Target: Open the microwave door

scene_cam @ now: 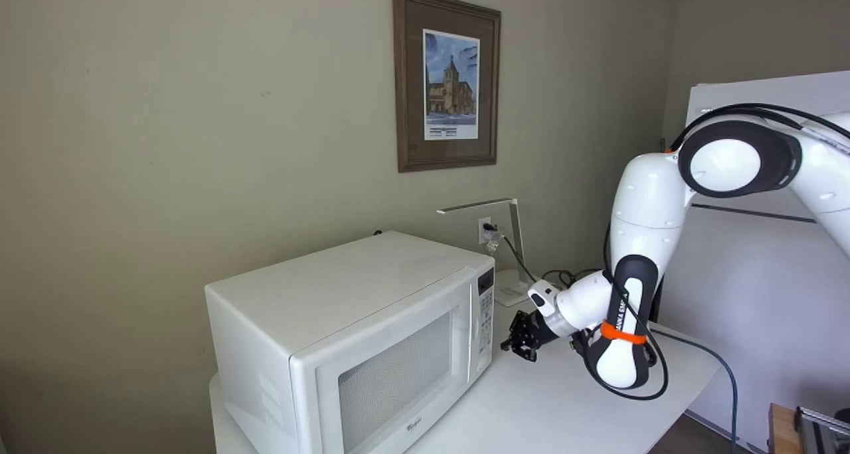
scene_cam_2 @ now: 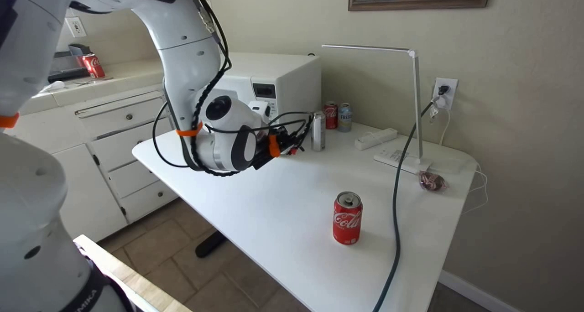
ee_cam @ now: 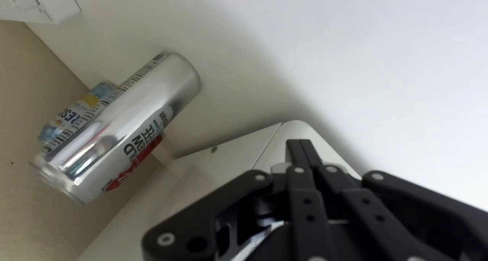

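The white microwave (scene_cam: 319, 288) stands on the table. It also shows partly behind the arm in an exterior view (scene_cam_2: 299, 88), and its side and front corner show in the wrist view (ee_cam: 236, 146). The microwave door (scene_cam: 398, 374), with its greyish window, sits flush with the body and is shut. A narrow control strip (scene_cam: 485, 321) is at the end of the front. My gripper (scene_cam: 514, 346) is low beside the control-strip end, with a small gap in that view. In the wrist view its fingertips (ee_cam: 304, 152) are together with nothing between them, in front of the microwave's corner.
A silver can (scene_cam_2: 318, 132) stands near the gripper, by the microwave's side. A red can (scene_cam_2: 330, 115) and a blue can (scene_cam_2: 345, 118) stand behind it. A power strip (scene_cam_2: 375, 138), a lamp (scene_cam_2: 417, 106), a cable (scene_cam_2: 396, 221) and a red Coke can (scene_cam_2: 347, 221) are on the table.
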`<state>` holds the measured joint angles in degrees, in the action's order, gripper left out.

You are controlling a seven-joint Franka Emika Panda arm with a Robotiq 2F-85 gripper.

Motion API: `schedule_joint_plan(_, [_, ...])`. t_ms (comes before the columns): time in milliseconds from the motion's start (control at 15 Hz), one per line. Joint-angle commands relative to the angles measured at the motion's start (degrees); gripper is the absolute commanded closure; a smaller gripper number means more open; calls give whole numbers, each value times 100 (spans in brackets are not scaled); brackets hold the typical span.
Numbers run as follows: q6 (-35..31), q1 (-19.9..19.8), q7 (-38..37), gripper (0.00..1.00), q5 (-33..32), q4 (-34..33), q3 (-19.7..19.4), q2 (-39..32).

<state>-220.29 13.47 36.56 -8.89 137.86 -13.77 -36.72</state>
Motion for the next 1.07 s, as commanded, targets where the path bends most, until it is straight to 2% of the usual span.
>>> schedule_joint_plan(0, [749,-181,-117,100,-196,269,249,461])
schedule_joint_plan(333, [1278,-12,-479,100,229,154,315,476])
schedule_joint_plan(533, [1307,-21,-818,100,313,70,373,409])
schedule_joint_plan(1000, [986,-427,-1702,100,105,-80,895,267])
